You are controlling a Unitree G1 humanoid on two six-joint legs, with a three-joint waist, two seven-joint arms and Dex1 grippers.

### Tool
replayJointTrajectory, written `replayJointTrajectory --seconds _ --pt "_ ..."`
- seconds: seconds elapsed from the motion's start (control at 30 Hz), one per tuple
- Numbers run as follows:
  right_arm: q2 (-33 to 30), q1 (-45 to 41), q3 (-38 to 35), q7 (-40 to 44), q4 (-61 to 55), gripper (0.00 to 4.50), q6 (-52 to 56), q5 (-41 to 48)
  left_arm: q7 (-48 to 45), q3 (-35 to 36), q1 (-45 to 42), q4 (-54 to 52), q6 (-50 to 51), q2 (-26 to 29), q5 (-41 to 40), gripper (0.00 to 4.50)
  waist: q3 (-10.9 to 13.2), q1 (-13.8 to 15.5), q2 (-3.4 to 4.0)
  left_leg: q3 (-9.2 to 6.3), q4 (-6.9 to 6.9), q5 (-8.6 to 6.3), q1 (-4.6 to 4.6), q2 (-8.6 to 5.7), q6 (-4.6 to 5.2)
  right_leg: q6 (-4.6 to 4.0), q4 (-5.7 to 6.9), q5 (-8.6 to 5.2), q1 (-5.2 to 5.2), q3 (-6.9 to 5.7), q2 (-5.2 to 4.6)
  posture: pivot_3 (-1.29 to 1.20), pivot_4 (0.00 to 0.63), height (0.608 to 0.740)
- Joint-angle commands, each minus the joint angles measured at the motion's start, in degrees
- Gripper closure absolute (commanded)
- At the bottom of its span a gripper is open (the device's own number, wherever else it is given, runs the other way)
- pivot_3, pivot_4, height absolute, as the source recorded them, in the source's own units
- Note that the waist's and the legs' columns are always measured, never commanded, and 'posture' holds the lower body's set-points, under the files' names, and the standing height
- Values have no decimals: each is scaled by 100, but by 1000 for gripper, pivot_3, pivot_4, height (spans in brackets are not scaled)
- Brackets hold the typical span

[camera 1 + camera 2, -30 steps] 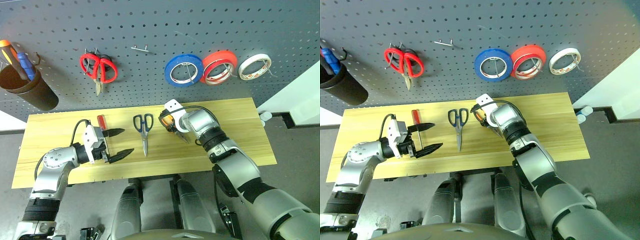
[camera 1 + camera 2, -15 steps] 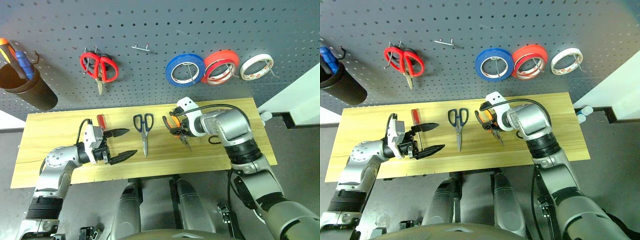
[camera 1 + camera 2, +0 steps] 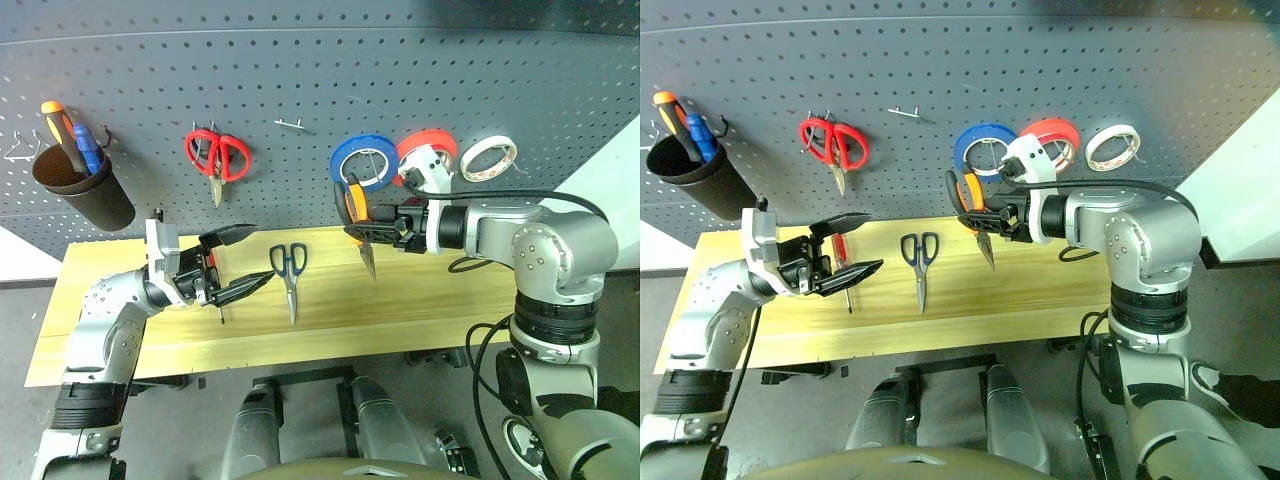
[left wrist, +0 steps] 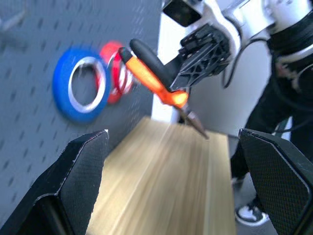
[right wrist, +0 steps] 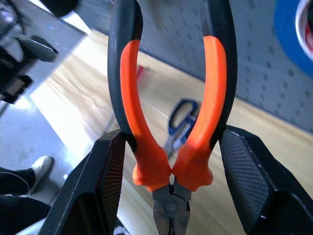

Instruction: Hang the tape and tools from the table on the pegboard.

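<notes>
A dark grey pegboard (image 3: pixel 300 80) fills the wall in front of me, and below it runs the light wooden table (image 3: pixel 450 300). On the board I see red-handled scissors (image 3: pixel 218 158) on a hook, then a blue tape roll (image 3: pixel 368 165), a red tape roll (image 3: pixel 428 150) and a white tape roll (image 3: pixel 489 158) hanging in a row. A dark cup (image 3: pixel 82 188) at the board's left end holds an orange-handled and a blue-handled screwdriver.

My right gripper (image 3: pixel 385 228) is raised above the table, in front of the blue roll, and it clamps the orange-and-black pliers (image 3: pixel 358 215) between its two fingers; the handles point up and the nose points down at the table. In the right wrist view the fingers sit on either side of the handles near the joint.

My left gripper (image 3: pixel 232 262) hovers over the table's left part with its jaws spread wide and nothing between them. The red-handled screwdriver (image 3: pixel 842 265) lies on the table just under that gripper. The dark-blue-handled scissors (image 3: pixel 290 275) lie flat on the table between the two grippers, blades toward the near edge.
</notes>
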Motion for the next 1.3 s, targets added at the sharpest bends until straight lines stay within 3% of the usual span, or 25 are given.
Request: replayJointTrajectory --seconds 0.03,0.33,0.57,0.63,1.3 --pt "3 -434 -324 8 -142 1872 -132 403 163 327 209 -668 199 105 -345 0 -50 -5 -1 -1 0 0 3 1 0 0 6 0 0 0 2 91 67 740" --pt "26 -1139 -484 -120 503 1884 -715 783 1168 1030 340 -1724 682 244 -948 0 -321 94 -6 0 0 0 87 3 0 -24 -7 -10 87 0 3 165 33 740" --pt "317 -1552 -345 -557 1121 1886 -1479 647 1806 1517 -103 -1558 903 337 -1309 0 -461 125 0 0 -7 0 147 3 1 -34 -7 -6 140 0 8 195 16 740" --pt "439 -1702 -338 -710 1349 1886 -1727 600 1863 1536 -178 -1489 908 348 -1276 0 -508 117 8 0 -15 -1 188 3 0 -36 -18 -7 178 0 8 198 15 740" --pt "1733 -2670 12 -2212 3299 1887 -4447 -446 1608 2111 54 -418 706 679 -876 0 -573 251 1 4 -24 -1 184 6 -1 -38 -16 -7 170 0 8 206 23 740"
